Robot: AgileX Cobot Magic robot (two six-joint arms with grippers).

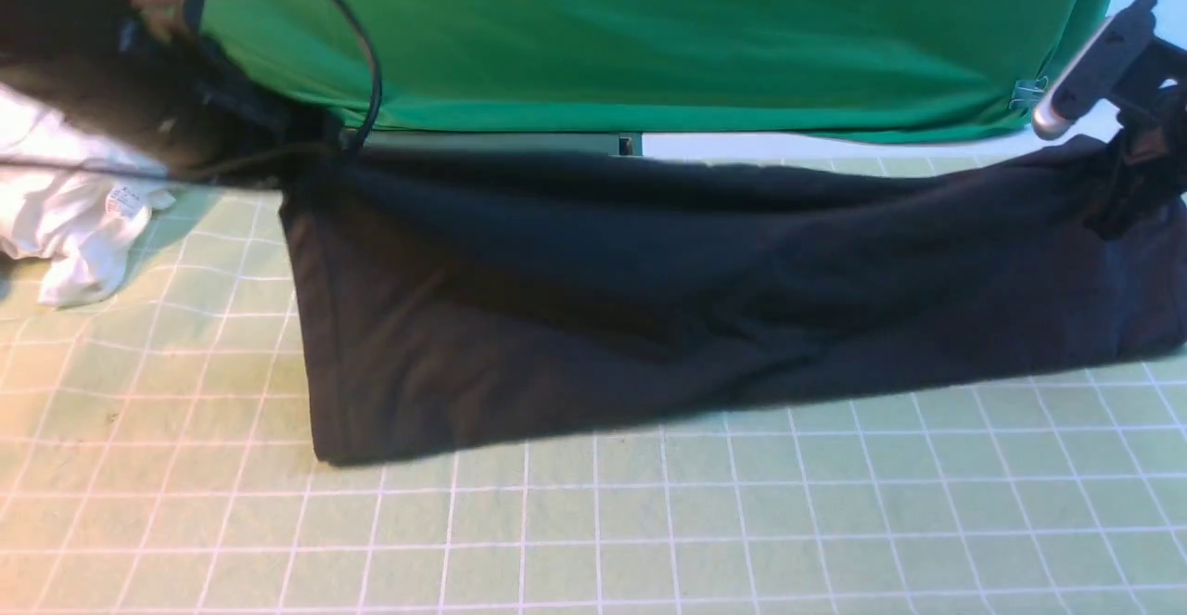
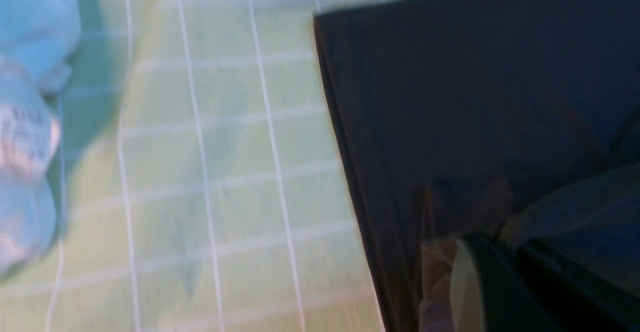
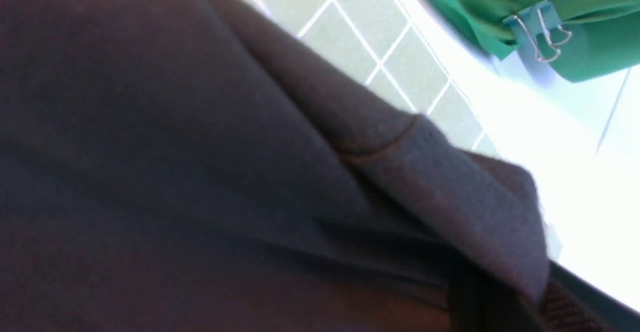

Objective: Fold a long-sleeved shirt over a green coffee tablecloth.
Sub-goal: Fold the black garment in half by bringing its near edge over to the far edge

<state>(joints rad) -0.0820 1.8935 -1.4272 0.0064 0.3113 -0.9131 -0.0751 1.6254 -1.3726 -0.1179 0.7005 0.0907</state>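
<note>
My way is open along the near tablecloth (image 1: 649,541); the black shirt (image 1: 649,300) spans the middle to the right, and a white garment (image 1: 65,216) crowds the far left.

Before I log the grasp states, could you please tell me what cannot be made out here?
Left gripper: left wrist view, the long-sleeved shirt drapes over its jaws; front view blurs it.
Right gripper: front and right wrist views, shirt fabric covers the jaws.
Sleeves, logo: shown in no view.
White garment, label: front view, too small to read.

The grid-lined green coffee tablecloth (image 1: 649,522) carries the black long-sleeved shirt (image 1: 649,318) and a crumpled white garment (image 1: 65,216).
</note>
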